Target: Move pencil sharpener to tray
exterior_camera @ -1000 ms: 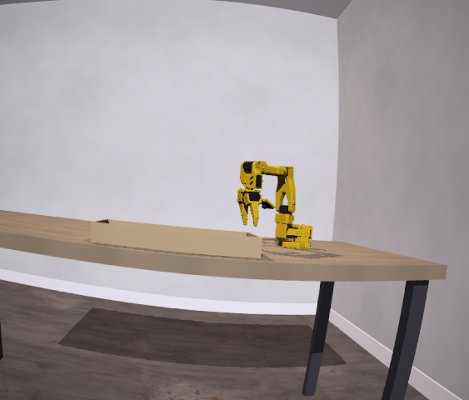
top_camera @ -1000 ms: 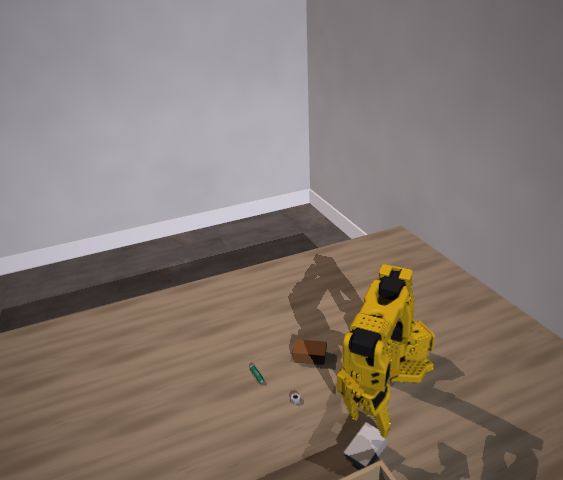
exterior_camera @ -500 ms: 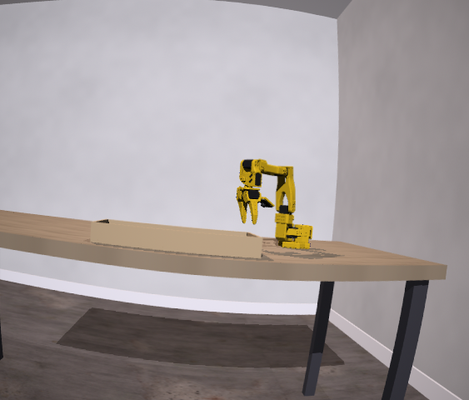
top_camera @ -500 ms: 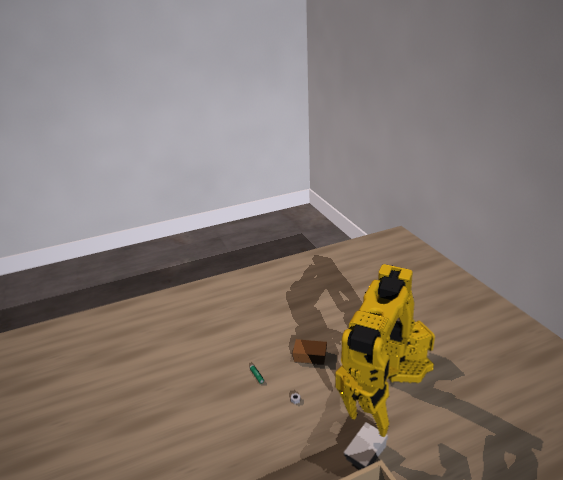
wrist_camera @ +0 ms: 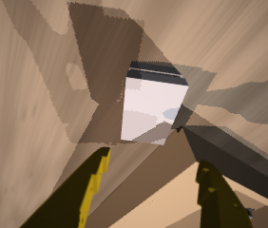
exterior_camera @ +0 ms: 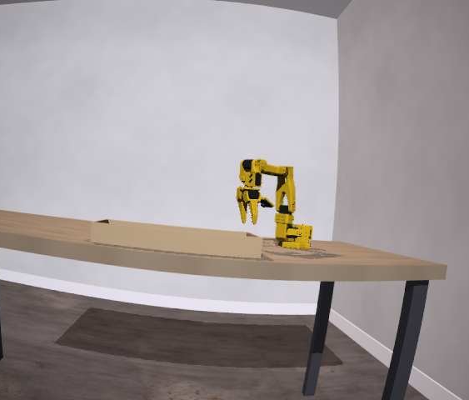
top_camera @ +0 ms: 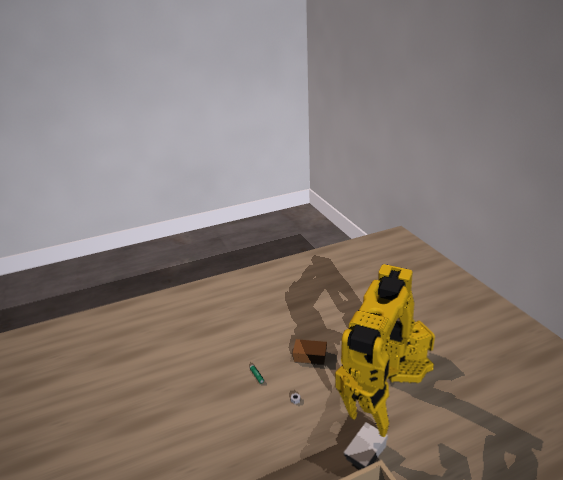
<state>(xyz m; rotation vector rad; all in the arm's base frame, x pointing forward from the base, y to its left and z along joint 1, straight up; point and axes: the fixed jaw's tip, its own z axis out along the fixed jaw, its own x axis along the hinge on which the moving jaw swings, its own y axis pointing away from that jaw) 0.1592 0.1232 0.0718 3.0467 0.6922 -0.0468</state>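
Note:
The white box [top_camera: 364, 441] [wrist_camera: 150, 106] stands beside the tray [top_camera: 382, 467] [exterior_camera: 174, 237] [wrist_camera: 220, 152], near its corner. Its white lid is on; in the wrist view it looks level and square, with a thin seam on the dark, shaded side. The tray hides the box in the exterior view. My gripper [top_camera: 368, 425] [exterior_camera: 249, 223] [wrist_camera: 155, 157] is partly open and empty, raised above the box and the tray's end. A small dark and bluish thing [wrist_camera: 250, 212] shows inside the tray by the right finger; it may be the pencil sharpener, but is mostly hidden.
A brown block [top_camera: 309, 351] lies left of the arm. A green pen-like stick [top_camera: 256, 373] and a small white ring-like piece [top_camera: 295, 397] lie farther left of the box. The long tray walls rise along the table's front edge.

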